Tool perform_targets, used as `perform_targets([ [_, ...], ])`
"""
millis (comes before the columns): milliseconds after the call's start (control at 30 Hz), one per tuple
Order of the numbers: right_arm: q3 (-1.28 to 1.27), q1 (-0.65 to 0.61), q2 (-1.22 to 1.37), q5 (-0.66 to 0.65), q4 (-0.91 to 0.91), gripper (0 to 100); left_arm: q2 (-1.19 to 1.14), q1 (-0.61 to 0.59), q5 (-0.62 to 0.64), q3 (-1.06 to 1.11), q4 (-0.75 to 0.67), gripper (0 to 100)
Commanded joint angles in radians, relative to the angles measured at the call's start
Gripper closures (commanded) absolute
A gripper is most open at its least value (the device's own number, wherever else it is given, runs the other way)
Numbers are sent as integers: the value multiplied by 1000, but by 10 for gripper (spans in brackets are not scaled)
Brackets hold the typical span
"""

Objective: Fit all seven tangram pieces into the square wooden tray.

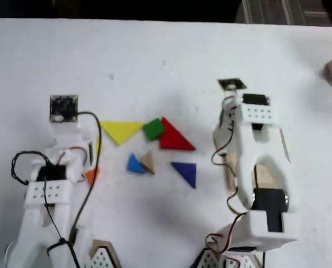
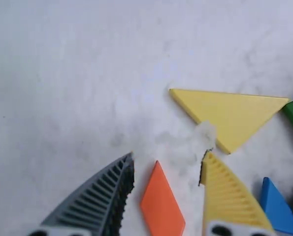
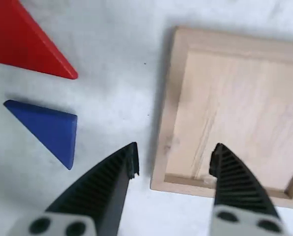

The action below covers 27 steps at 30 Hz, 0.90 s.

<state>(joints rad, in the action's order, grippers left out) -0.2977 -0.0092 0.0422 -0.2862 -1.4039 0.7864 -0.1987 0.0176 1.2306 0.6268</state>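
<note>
Pieces lie in the middle: yellow triangle (image 2: 230,113), red triangle (image 3: 23,44), blue triangle (image 3: 48,128). My left gripper (image 2: 168,155) is spread wide over the orange piece (image 2: 161,206), holding nothing. My right gripper (image 3: 176,147), wide and empty too, hangs over the left edge of the wooden tray (image 3: 168,98).

You've got yellow triangle (image 1: 121,131), green square (image 1: 153,129), red triangle (image 1: 174,137), orange parallelogram (image 2: 161,209), light-blue triangle (image 1: 135,164), navy triangle (image 1: 186,172), tan piece (image 1: 149,162); tray (image 3: 168,98) pale woodgrain.
</note>
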Motion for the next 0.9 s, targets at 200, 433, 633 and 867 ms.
perform_targets([
  [200,38,-318,-179,74,-48,947,1,-122,9,-46,-17,755],
  [433,-103,-375,-188,38,73,964,-1,-154,44,-57,-17,755],
  [633,-269,-450,-194,-57,163,862,-1,-154,46,-54,-17,755],
  [867,-330,-427,-185,-149,268,687,-1,-148,46,-52,-17,754],
])
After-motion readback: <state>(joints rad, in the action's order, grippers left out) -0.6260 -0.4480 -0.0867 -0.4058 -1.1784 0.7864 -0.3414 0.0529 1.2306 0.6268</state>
